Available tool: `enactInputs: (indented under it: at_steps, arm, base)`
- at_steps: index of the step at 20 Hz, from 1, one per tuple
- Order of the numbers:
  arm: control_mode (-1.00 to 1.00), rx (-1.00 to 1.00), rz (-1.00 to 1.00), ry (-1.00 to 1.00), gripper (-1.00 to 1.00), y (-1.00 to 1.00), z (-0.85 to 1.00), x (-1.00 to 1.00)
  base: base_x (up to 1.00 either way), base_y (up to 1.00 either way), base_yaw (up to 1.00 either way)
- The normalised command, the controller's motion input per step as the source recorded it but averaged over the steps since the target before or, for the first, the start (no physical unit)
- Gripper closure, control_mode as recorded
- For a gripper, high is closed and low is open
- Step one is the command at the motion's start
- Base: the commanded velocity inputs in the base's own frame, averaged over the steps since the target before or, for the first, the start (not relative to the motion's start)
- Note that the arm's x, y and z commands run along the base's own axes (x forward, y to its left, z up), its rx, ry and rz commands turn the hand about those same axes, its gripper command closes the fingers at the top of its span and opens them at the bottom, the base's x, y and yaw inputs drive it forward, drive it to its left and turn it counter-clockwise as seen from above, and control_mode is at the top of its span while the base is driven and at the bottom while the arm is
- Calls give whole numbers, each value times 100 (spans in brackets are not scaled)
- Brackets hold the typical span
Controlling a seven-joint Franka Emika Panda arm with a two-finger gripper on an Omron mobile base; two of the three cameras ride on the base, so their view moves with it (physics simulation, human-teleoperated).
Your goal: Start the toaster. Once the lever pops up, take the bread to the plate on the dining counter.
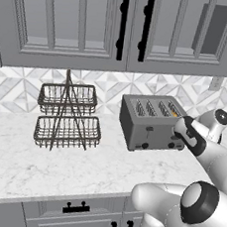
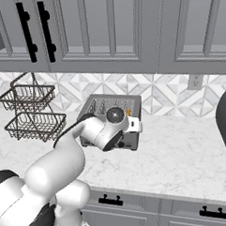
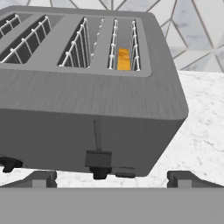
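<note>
The two-finger gripper [image 3: 112, 179] on the white arm has its jaws spread as wide as they go, with nothing between them and nothing touched. In the hand view its two dark finger tips [image 3: 41, 178] rise far apart at the bottom, on either side of the lever area, just short of the toaster's long face.

The dark grey, boxy metal toaster [image 3: 87, 109] stands on the white marble counter [image 1: 55, 163] near the patterned tile backsplash [image 1: 19, 85]. It has four slots on top, lined with white wire guides. On its long face a small dark slide lever [image 3: 98, 157] sits at the low end of its vertical slot, with a black knob [image 3: 100, 172] right below it and another knob [image 3: 9, 164] further to the left.

The small golden-orange toasted slice of bread [image 3: 124, 59] sits down inside the slot at the toaster's right end, its top below the slot rim.

In the left base view a two-tier dark wire basket stand [image 1: 68, 116] stands on the counter, well apart to the left of the toaster, below grey cabinets [image 1: 71, 21] with black handles.
</note>
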Motion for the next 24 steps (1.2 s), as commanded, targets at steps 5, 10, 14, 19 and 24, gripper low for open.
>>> enactInputs:
  at_steps: [5, 10, 14, 19, 24]
  arm:
    - [-100, 0, 0, 0, -100, 0, 0, 0]
    - [-100, 0, 0, 0, -100, 0, 0, 0]
    - [-100, 0, 0, 0, -100, 0, 0, 0]
    - [-100, 0, 0, 0, -100, 0, 0, 0]
    - [-100, 0, 0, 0, -100, 0, 0, 0]
  base:
    - [0, 0, 0]
    - [0, 0, 0]
    - [0, 0, 0]
    - [0, 0, 0]
    - [0, 0, 0]
